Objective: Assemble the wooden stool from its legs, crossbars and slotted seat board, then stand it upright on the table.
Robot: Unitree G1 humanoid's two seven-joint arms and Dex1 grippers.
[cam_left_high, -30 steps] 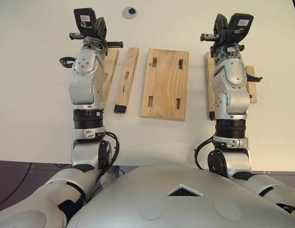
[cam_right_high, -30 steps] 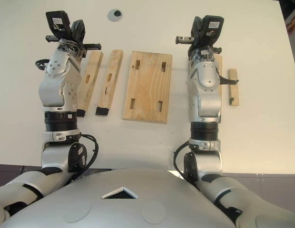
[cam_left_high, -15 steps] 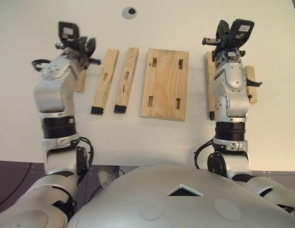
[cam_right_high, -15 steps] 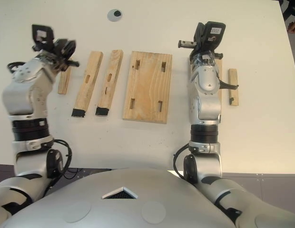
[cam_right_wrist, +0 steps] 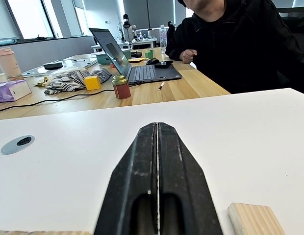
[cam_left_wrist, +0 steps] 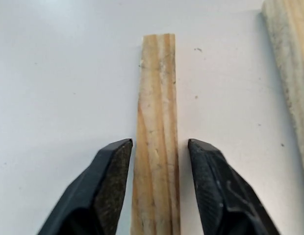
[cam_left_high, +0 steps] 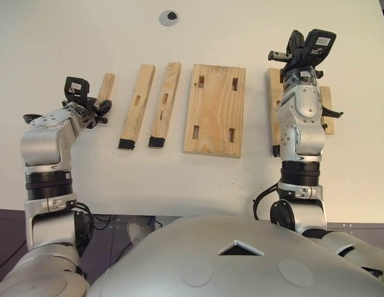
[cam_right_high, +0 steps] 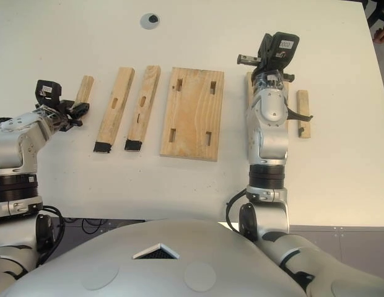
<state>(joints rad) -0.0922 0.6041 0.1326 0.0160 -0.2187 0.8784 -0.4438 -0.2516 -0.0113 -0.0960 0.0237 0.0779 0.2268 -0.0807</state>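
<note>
The slotted seat board (cam_left_high: pixel 214 110) lies flat mid-table. To its left lie two slotted legs (cam_left_high: pixel 137 105) (cam_left_high: pixel 165 103) with black caps at their near ends. Farther left is a short crossbar (cam_left_high: pixel 106 85). My left gripper (cam_left_high: pixel 99 112) is low at that crossbar's near end. In the left wrist view it stands open (cam_left_wrist: pixel 159 147), its fingers on either side of the crossbar (cam_left_wrist: pixel 157 98). My right gripper (cam_left_high: pixel 295 49) is raised over another leg (cam_left_high: pixel 272 93), shut with nothing in it (cam_right_wrist: pixel 157 142). A second short crossbar (cam_left_high: pixel 327 108) lies right of that arm.
A grey round grommet (cam_left_high: pixel 169 17) sits in the white table (cam_left_high: pixel 68 43) beyond the parts. Bare table runs in front of the seat board. A person sits at a far desk with a laptop (cam_right_wrist: pixel 137 71), away from the parts.
My left arm swung out to the left and came down over the short crossbar, uncovering the leftmost leg. The right gripper shifted slightly to the right.
</note>
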